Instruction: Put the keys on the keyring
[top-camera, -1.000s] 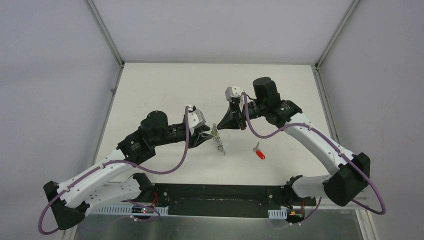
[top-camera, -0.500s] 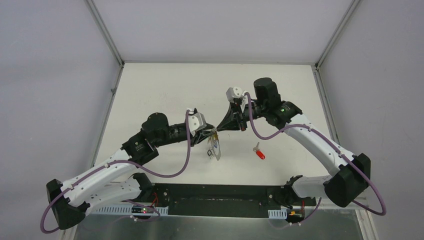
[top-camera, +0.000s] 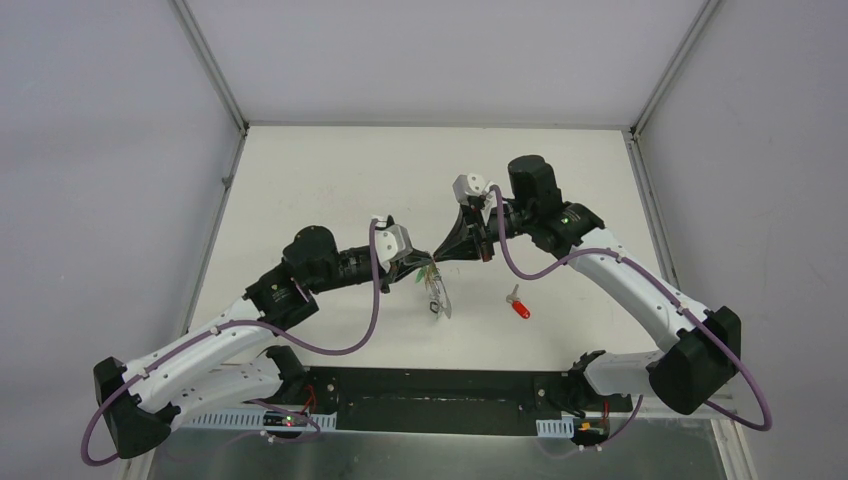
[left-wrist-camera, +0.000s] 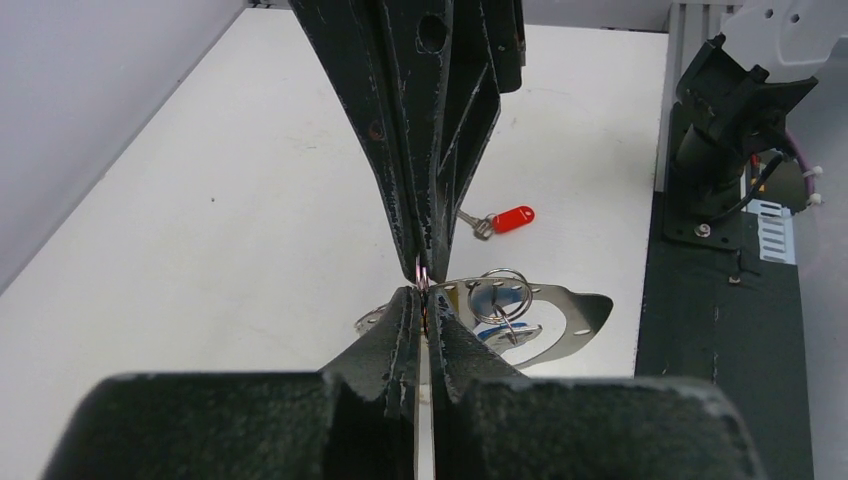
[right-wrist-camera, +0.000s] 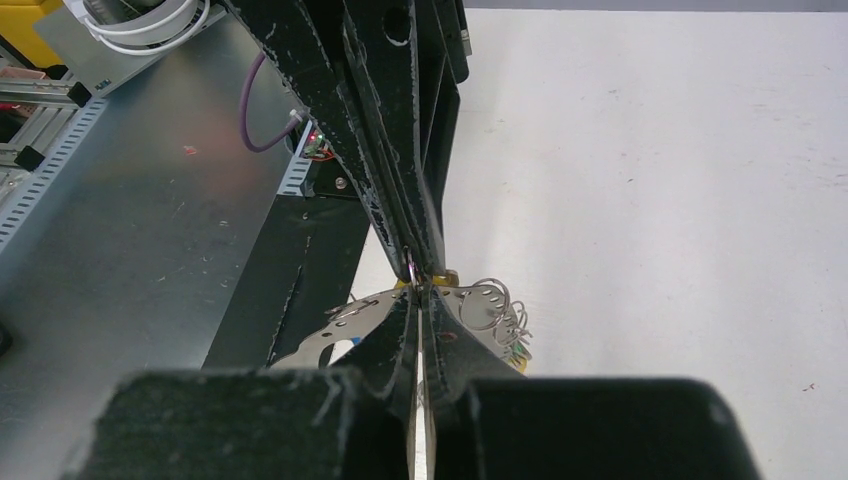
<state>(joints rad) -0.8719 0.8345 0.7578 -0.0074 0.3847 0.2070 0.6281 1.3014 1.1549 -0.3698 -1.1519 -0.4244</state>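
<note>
Closing in from the left, the left gripper now has its tip against that of the right gripper. A second ago it stood apart from it with its jaws parted. The hanging bundle is still in about the same place between the two arms.

Both grippers are matt black, scuffed and speckled with pale scratches, and taper to narrow wedge-shaped fingers. In the left wrist view the two pairs of fingers meet point to point, one from above and one from below. Each pair is pressed together on the same thin edge of metal, which shows a faint pink glint in the slit. That edge appears to belong to the keyring, a flat, thin band of bright grey metal, polished enough to mirror the surroundings, with small round holes punched in it. It hangs in the air well above the table, spreading out to both sides of the pinched tips.

Fine wire rings, round and springy-looking, dangle against the band. The keys on them show small green plastic heads, with a yellow piece right at the fingertips.

One red key, with a glossy oblong plastic head and a short silver blade, lies flat on the matt off-white tabletop. It is well apart from the bundle, on the right arm's side.
</note>
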